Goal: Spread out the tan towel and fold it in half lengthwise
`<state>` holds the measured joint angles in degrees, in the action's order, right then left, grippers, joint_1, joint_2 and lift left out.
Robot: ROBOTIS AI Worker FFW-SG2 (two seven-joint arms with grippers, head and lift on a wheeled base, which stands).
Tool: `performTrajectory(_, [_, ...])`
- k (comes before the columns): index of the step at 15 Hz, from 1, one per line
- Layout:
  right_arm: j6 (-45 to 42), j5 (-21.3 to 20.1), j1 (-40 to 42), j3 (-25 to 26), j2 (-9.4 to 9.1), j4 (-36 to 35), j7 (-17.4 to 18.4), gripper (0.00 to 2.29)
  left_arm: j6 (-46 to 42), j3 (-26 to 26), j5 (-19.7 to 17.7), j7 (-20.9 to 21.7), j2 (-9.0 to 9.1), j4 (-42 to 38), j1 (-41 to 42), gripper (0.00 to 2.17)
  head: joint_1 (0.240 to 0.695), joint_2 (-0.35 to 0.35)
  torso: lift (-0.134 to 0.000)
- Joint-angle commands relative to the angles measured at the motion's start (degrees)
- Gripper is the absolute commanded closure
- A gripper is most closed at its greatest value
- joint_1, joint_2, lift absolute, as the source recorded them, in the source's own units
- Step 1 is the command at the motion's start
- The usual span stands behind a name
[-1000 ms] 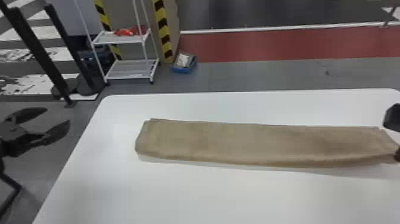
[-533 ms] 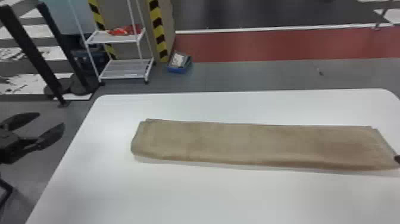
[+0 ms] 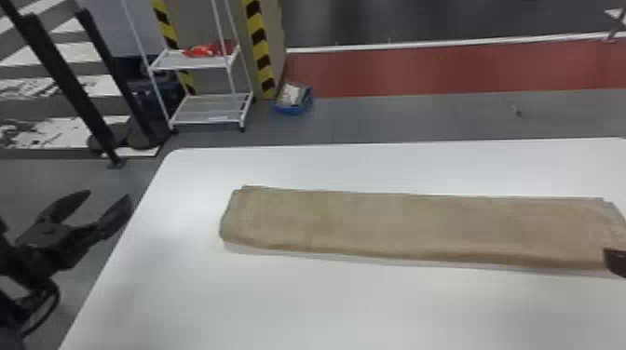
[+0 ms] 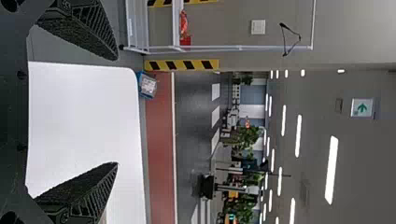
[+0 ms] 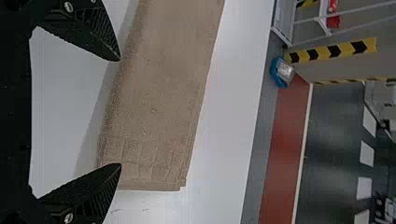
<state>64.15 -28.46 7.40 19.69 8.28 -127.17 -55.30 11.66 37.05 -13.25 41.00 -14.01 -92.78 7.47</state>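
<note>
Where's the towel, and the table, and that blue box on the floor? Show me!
Towel [image 3: 396,225]: head view, on the middle of its upper side.
Table [image 3: 326,312]: head view, on its bare white top, near side.
Blue box [image 3: 291,110]: head view, on its front wall.

Black, ridged, tapering fingers [image 4: 86,28].

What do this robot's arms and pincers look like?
The left arm is black and angular, with a thin black cable looping out beside it. The left pincer and right pincer look alike: two black fingers each, wedge-shaped and tapering to a point, with ribbed sides and grainy inner faces. Silvery round screw heads mark the right pincer's finger bases.
</note>
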Motion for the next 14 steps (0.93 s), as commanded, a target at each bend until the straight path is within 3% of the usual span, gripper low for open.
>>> performTrajectory(1, [-1.1,6.0,4.1,-2.7,-8.02,-4.8,12.8,0.05,6.2,-0.9,-2.6,-3.6,3.73,-7.1,3.7,0.08,0.695,0.158,-0.125])
performTrajectory(2, [-6.7,8.5,6.2,-3.8,-8.33,-5.1,19.4,0.05,7.5,-1.6,-2.9,-5.1,5.31,-9.5,4.8,0.09,0.695,0.160,-0.125])
performTrajectory(3, [-18.8,11.1,9.6,-5.6,-8.33,-4.7,26.6,0.06,8.2,-3.0,-3.3,-6.9,6.54,-11.9,6.2,0.09,0.695,0.161,-0.125])
performTrajectory(5, [-39.9,13.3,14.7,-10.5,-8.33,-1.9,37.2,0.05,15.5,-6.0,-3.7,-13.7,7.95,-15.4,7.7,0.09,0.695,0.147,-0.125])
performTrajectory(7, [-50.5,14.8,19.1,-13.5,-8.33,-1.1,42.6,0.05,13.3,-8.6,-3.4,-17.6,9.26,-15.5,9.3,0.09,0.695,0.160,-0.125])
performTrajectory(9, [-56.8,15.3,22.2,-15.8,-8.33,1.1,48.0,0.05,-0.1,-11.8,-2.6,-22.5,9.79,-13.2,11.2,0.09,0.695,0.179,-0.125])
performTrajectory(11, [-59.8,17.2,23.0,-16.3,-8.33,4.3,50.8,0.05,-16.3,-15.1,2.0,-24.6,10.14,-10.0,12.1,0.09,0.695,0.202,-0.125])
performTrajectory(14, [-66.5,18.4,23.4,-17.7,-8.33,5.8,51.8,0.06,-15.2,-16.5,4.4,-24.9,10.14,-10.1,13.1,0.10,0.695,0.194,-0.125])
